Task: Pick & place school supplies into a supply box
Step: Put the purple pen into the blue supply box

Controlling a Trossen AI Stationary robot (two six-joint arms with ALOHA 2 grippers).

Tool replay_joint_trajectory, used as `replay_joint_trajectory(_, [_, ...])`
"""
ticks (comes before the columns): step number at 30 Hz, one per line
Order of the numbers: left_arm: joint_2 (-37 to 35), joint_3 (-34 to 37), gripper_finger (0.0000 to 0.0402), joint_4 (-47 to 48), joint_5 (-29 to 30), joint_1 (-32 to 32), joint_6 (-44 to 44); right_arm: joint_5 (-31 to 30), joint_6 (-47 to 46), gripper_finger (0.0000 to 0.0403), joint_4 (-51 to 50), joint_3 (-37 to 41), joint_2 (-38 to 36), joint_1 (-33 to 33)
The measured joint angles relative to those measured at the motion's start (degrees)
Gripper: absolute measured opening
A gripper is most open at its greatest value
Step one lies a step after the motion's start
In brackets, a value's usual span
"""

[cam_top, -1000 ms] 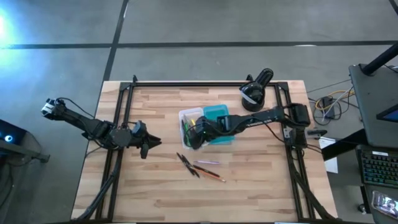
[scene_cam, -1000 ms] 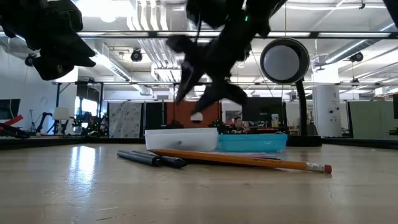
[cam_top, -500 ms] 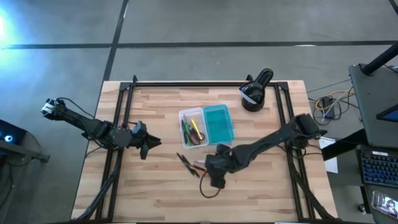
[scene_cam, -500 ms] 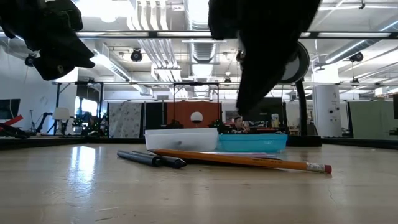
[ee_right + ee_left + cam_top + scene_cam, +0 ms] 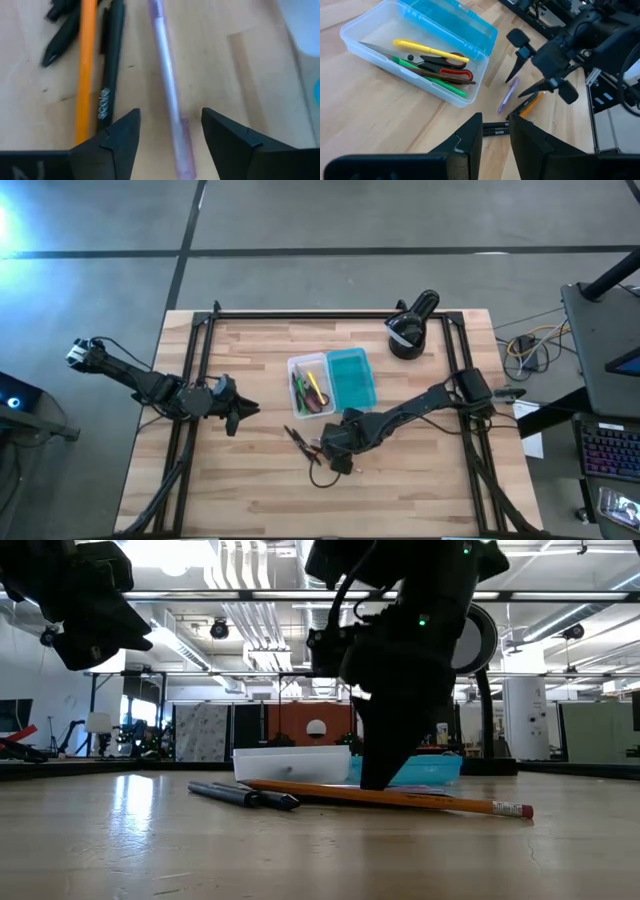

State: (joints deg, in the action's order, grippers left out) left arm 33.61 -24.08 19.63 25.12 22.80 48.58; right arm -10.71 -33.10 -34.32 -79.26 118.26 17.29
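The supply box (image 5: 330, 382) lies open mid-table: its clear tray (image 5: 420, 92) holds a yellow marker, a green marker, red-handled scissors and a brown stick, and the teal half (image 5: 470, 22) lies flat beside it. On the wood nearer the near edge lie a purple pen (image 5: 167, 85), an orange pencil (image 5: 86, 70) and dark pens (image 5: 111, 70). My right gripper (image 5: 170, 115) hangs open low over this group, a finger on either side of the purple pen (image 5: 508, 95). My left gripper (image 5: 240, 412) waits open near the table's left side.
A black round device with a white patch (image 5: 410, 330) stands near the far right corner. A black metal frame (image 5: 200, 360) runs along the table's left, far and right sides. Bare wood lies toward the near edge (image 5: 330, 510).
My right gripper has left the clear tray of the supply box, swung toward the near edge past the loose pens, then come back a little and lowered over them, fingers open astride the purple pen. The pens and pencil lie where they were.
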Motion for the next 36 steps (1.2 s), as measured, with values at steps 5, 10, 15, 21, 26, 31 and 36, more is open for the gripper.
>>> replay_joint_trajectory(5, [0.0, 0.0, 0.008, 0.3, 0.0, 0.0, -0.1, 1.4, 0.6, 0.0179, 0.0, -0.2, 1.7, -0.7])
replay_joint_trajectory(10, [0.2, 0.0, 0.008, 0.3, 0.0, 0.0, -0.1, 3.1, 0.7, 0.0126, -0.8, -0.4, 3.7, -1.1])
replay_joint_trajectory(15, [0.2, 0.0, 0.008, 0.2, 0.0, 0.0, -0.1, 2.3, 1.1, 0.0065, -1.1, -0.3, 3.4, -1.1])
replay_joint_trajectory(21, [0.2, 0.0, 0.008, 0.2, 0.0, 0.0, -0.2, 4.4, 3.3, 0.0024, -3.1, -1.8, 2.0, -1.2])
replay_joint_trajectory(26, [0.2, 0.0, 0.008, 0.1, 0.0, 0.0, -0.2, 8.8, 3.0, 0.0022, -4.3, -5.8, -0.8, -1.2])
replay_joint_trajectory(31, [0.4, 0.0, 0.008, 0.1, 0.0, 0.0, -0.7, 6.0, -3.4, 0.0022, -1.5, -9.3, -8.1, -4.3])
replay_joint_trajectory(36, [0.4, 0.0, 0.008, 0.1, 0.0, 0.0, -0.7, 2.6, -28.4, 0.0026, -1.6, -7.8, -8.3, -13.3])
